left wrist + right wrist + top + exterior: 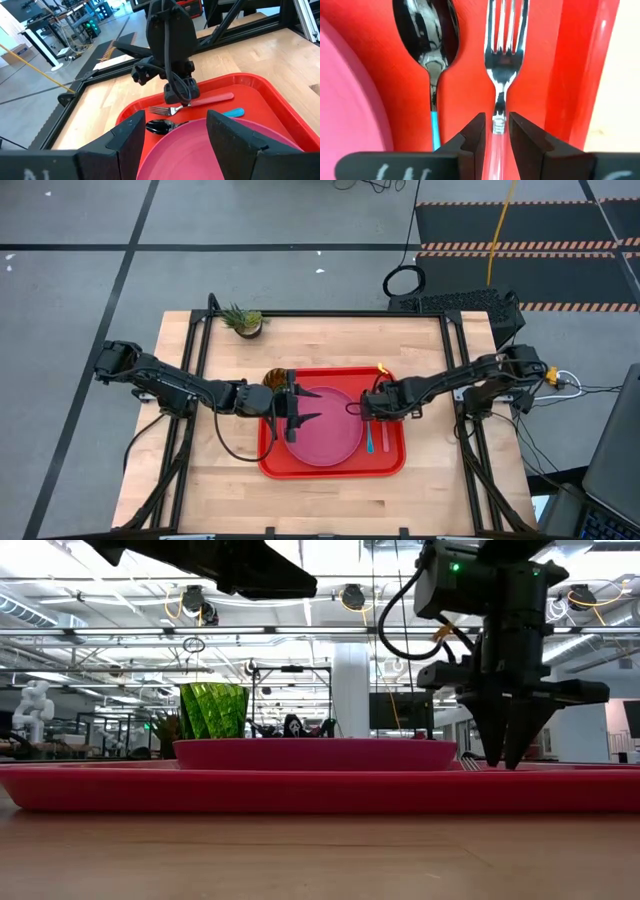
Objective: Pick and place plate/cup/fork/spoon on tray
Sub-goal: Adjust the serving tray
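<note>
I see my right claw [495, 132] straddling the fork [501, 65] beside the spoon [431, 45], barely parted; my left claw [297, 408] spread above the plate [325, 425]; the cup [276, 379] behind it.

I work in a robotics lab: my butcher-block worktop [320, 495] sits on a black metal frame over grey floor marked with black tape and hazard-striped mats [520, 225], beneath exposed ceiling pipes and strip lights.
</note>
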